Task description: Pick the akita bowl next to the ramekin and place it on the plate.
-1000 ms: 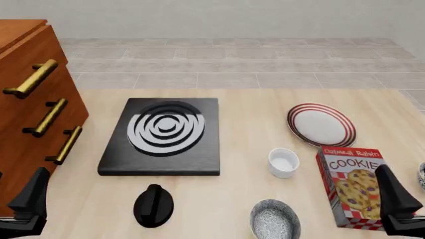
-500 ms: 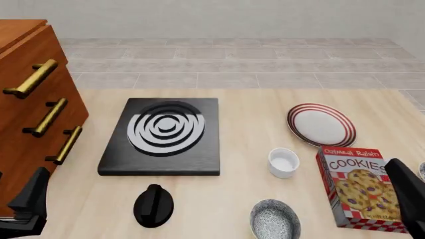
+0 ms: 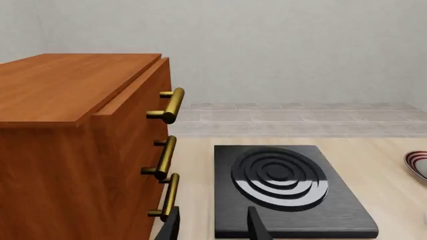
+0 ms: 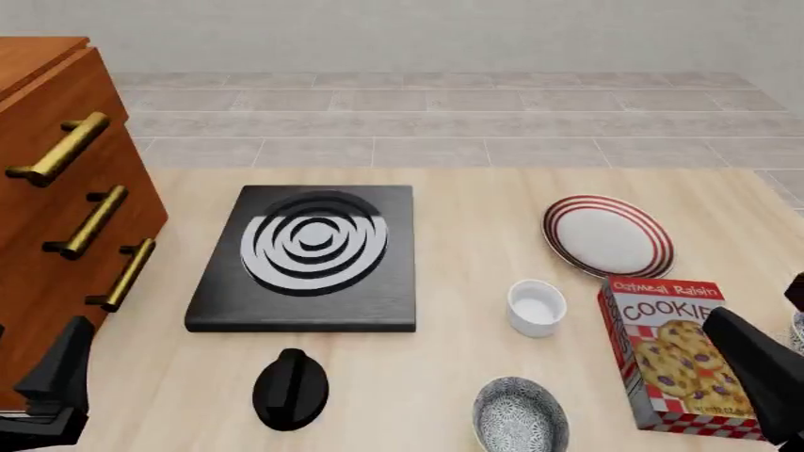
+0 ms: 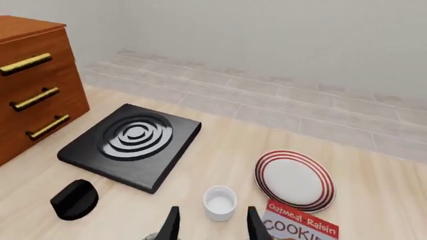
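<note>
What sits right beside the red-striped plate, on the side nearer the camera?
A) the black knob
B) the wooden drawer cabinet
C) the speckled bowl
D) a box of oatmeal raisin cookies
D: in the front view the cookie box stands just on the near side of the plate, while the speckled bowl lies farther off, past the ramekin.

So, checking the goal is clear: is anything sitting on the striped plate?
No, in the front view the plate is bare, and the akita bowl sits apart from it near the table's front edge.
</note>
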